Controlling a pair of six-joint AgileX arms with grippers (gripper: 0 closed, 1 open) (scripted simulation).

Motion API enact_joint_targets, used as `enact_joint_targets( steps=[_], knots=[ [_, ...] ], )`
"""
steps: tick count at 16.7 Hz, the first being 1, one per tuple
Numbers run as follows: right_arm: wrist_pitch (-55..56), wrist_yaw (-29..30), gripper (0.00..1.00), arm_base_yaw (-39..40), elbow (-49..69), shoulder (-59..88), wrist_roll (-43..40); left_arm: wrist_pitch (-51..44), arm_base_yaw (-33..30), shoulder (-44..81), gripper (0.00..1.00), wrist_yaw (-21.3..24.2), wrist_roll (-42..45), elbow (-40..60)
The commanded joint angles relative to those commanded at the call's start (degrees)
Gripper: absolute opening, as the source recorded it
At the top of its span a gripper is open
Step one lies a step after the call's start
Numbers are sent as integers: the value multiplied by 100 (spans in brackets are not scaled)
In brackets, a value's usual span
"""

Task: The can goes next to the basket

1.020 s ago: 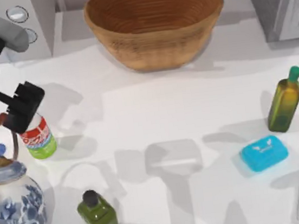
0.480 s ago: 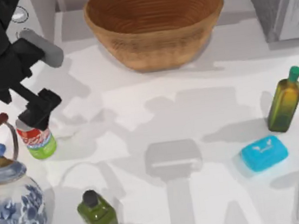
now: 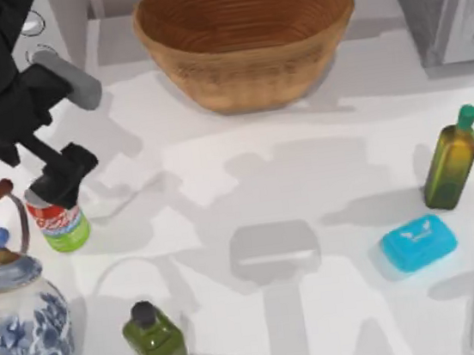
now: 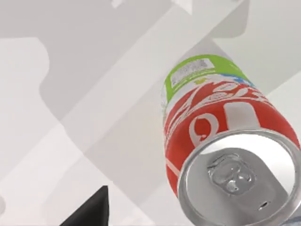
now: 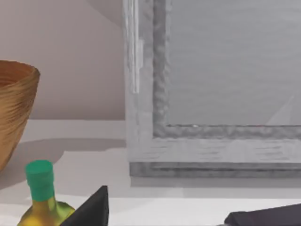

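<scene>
In the top view, the left gripper [image 3: 58,187] is hanging directly over the can [image 3: 61,223], which is standing upright on the white table [image 3: 247,185] at its left side, just beside the blue-and-white kettle [image 3: 17,321] and well apart from the basket [image 3: 245,33] at the back. The gripper body is covering the can's top, so I cannot tell if the fingers are apart or together, or if they are touching the can. In the left wrist view, the can [image 4: 221,155] is appearing very close under the camera, with its silver top toward the lens, and one dark finger [image 4: 91,212] is showing apart from it. In the right wrist view, the right arm is looking at the basket [image 5: 14,108], an olive oil bottle [image 5: 42,197] and a grey appliance [image 5: 211,84]; here also the fingers' state is not clear.
</scene>
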Motion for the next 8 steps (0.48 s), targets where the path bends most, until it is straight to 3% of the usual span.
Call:
enact_joint_targets(
  steps=[8],
  knots=[
    [0, 0, 100, 0, 0, 0, 0, 1121, 30, 299, 100, 0, 15, -841]
  ],
)
